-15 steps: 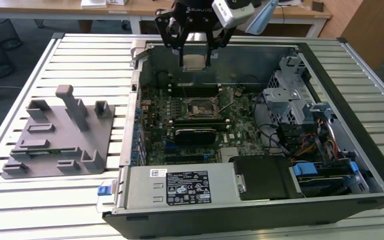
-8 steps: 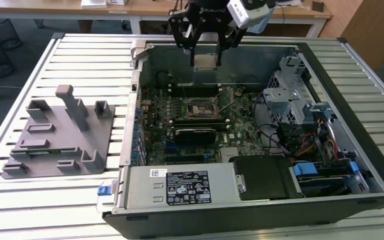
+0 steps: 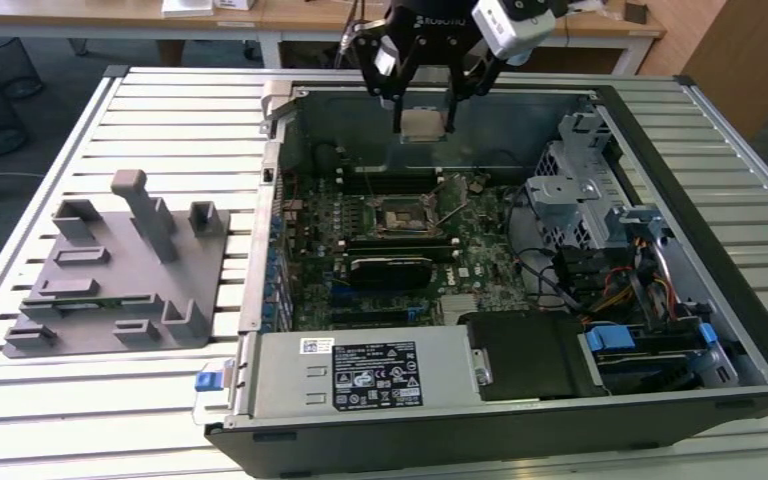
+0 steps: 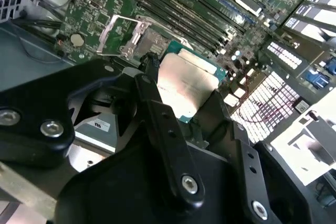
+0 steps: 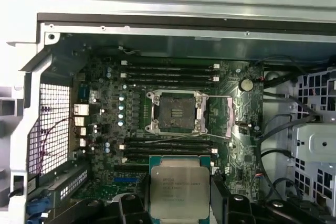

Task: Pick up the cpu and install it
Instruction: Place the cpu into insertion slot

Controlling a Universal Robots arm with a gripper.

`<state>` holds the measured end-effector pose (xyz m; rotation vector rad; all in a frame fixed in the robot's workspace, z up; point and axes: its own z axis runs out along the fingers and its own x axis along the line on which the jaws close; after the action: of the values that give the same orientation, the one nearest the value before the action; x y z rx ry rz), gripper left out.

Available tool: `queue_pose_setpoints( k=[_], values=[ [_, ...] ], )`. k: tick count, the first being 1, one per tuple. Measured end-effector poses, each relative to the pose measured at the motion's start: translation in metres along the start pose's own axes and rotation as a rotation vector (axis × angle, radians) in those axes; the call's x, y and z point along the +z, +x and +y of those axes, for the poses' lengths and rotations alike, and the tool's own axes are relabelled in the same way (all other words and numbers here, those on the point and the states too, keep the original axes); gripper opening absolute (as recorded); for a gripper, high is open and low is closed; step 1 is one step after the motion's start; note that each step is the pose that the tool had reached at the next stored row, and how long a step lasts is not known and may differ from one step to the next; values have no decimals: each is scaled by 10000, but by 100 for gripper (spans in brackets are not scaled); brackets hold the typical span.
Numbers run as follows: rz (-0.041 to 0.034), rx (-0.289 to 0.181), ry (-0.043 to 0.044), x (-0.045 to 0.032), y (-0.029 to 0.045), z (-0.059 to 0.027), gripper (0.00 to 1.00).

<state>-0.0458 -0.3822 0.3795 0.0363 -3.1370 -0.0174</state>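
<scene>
Exterior view: my gripper [image 3: 424, 130] hangs over the computer case [image 3: 491, 445], jaws pinching the cpu [image 3: 423, 120]. First wrist view: its silver top, with the open socket [image 5: 176, 111] beyond.

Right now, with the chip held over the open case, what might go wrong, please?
The pincer grips the cpu by its edges above the motherboard; a slip could drop it onto components. The socket lies open, so a tilted or offset landing might damage it. The swung-open load plate beside it could catch.

Wooden desks [image 3: 304, 15], grey carpet [image 3: 77, 75]
</scene>
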Motion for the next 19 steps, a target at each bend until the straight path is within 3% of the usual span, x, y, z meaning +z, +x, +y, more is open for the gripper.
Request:
queue_pose_setpoints(
  k=[6, 19],
  values=[
    [0, 115, 21, 0, -18, 0, 54],
    [-21, 1914, 58, 13, -19, 0, 54]
  ],
)
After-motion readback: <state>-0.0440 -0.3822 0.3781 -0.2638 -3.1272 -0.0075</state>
